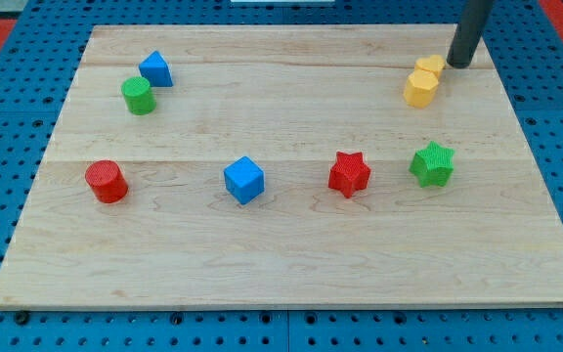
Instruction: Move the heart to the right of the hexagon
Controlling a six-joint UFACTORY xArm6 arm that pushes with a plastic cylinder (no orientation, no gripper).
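Up at the view's top right: my tip (458,65), a bare rod, nothing clamped, right against the yellow heart. Yellow heart (420,89) touching the yellow hexagon from just above, slightly right. Elsewhere on the wooden board (291,274): green star (432,163) and red star (349,174) mid right, blue cube (244,180) in the middle, red cylinder (107,181) far left. Top left: blue triangle-ish block (155,69) just beside a green cylinder (138,95).

dark rod upright, my tip (458,65) down
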